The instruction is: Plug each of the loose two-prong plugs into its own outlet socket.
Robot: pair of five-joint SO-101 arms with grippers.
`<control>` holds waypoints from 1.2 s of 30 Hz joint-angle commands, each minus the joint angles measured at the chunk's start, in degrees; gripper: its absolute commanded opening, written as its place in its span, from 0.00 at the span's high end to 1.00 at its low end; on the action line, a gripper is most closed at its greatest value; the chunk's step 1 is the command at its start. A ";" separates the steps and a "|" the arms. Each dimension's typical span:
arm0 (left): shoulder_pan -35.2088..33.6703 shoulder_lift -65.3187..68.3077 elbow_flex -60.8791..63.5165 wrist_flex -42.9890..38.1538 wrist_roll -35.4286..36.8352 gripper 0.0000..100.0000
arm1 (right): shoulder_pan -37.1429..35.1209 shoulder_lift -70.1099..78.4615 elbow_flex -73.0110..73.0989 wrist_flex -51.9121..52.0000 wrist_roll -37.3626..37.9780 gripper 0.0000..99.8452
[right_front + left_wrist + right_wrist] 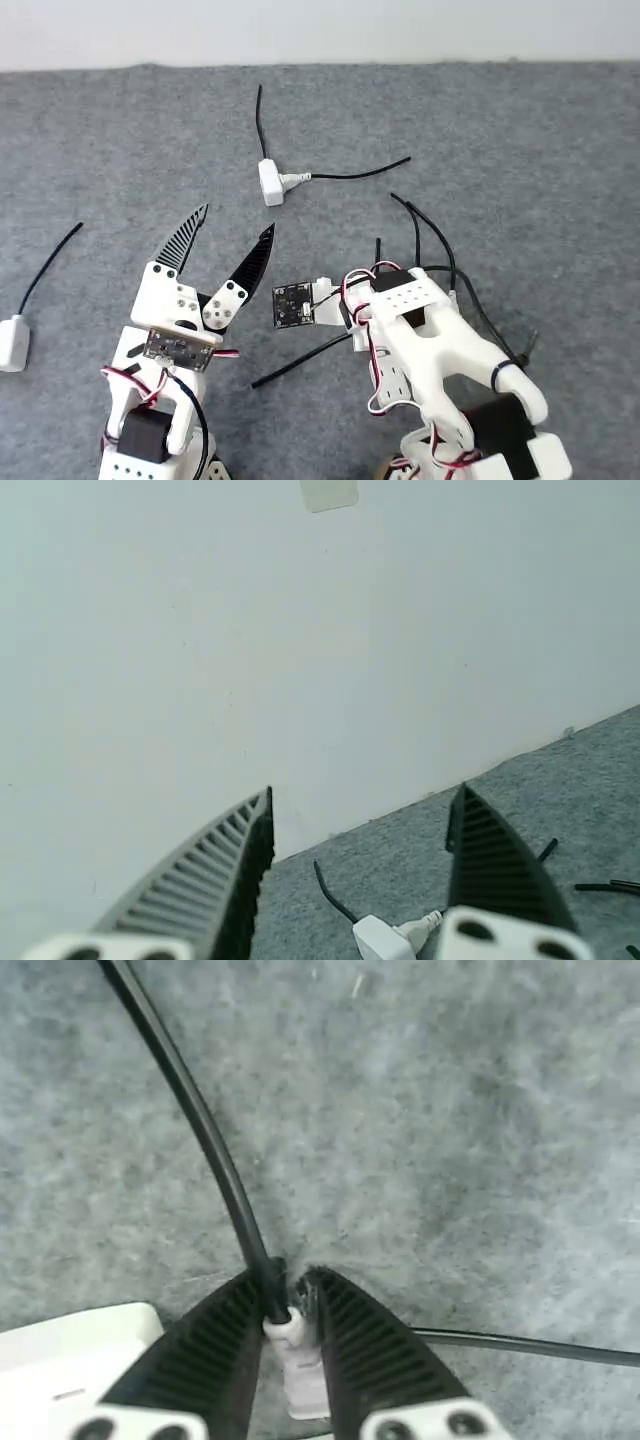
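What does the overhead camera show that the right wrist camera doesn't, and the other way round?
Only the high view: the open left gripper, a white outlet with a plug in it, and a second outlet off to the left. Only the right wrist view: the right gripper shut on a white plug. Both: the grey table and black cord.

Lone socket left of plugged socket

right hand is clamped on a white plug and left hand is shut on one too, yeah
No. The left hand is open and empty, as the left wrist view shows. The right hand is clamped on a white plug.
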 commanded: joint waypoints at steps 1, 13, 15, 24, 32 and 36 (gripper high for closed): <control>-0.09 -0.53 -0.48 -1.85 -0.53 0.73 | 1.36 1.27 -1.76 -1.80 0.53 0.99; 0.26 -0.53 -0.31 -1.76 -0.35 0.73 | -0.04 -12.62 -21.27 20.35 -2.55 0.99; 0.35 -0.53 -0.31 -1.67 -0.26 0.73 | -0.48 -15.52 -24.35 23.60 -2.99 0.99; 0.44 -0.53 0.04 -1.58 -0.18 0.73 | -1.89 -23.60 -35.78 29.58 -10.02 0.99; 0.44 -0.62 0.31 -1.76 -0.18 0.73 | -4.09 -24.04 -42.02 32.22 -13.10 0.99; 0.44 -0.62 0.31 -1.76 -0.18 0.73 | -4.62 -24.04 -42.37 31.60 -15.30 0.99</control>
